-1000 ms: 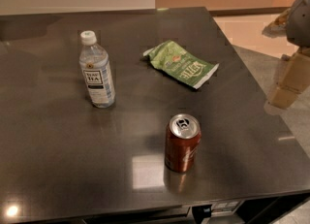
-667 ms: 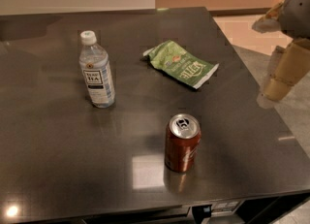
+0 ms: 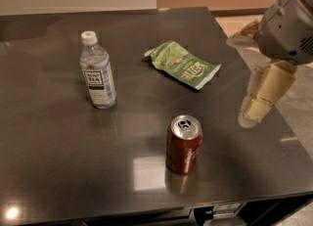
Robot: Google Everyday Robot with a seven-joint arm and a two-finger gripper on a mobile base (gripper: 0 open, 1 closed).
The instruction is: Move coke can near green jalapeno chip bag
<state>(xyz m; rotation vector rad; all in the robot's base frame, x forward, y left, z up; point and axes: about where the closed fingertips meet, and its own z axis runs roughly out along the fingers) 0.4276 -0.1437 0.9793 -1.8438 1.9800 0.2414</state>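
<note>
The coke can (image 3: 184,144) stands upright near the front edge of the dark table (image 3: 58,171), silver top and pull tab up; from the gripper (image 3: 249,117) it lies at about 8 o'clock, near but clearly apart. That is the line I judge my approach has to follow. The gripper hangs over the right edge of the table, angled down and towards the can; it has hold of none of the things here, and it is fully open. The green jalapeno chip bag (image 3: 183,65) lies flat at 12 o'clock from the can, well apart, its long axis running from 10 to 4 o'clock. I see bare tabletop between can and bag, so nothing blocks that path. The tea bottle (image 3: 98,78) stands upright at about 10 o'clock from the can, well off to the side and out of the way.
</note>
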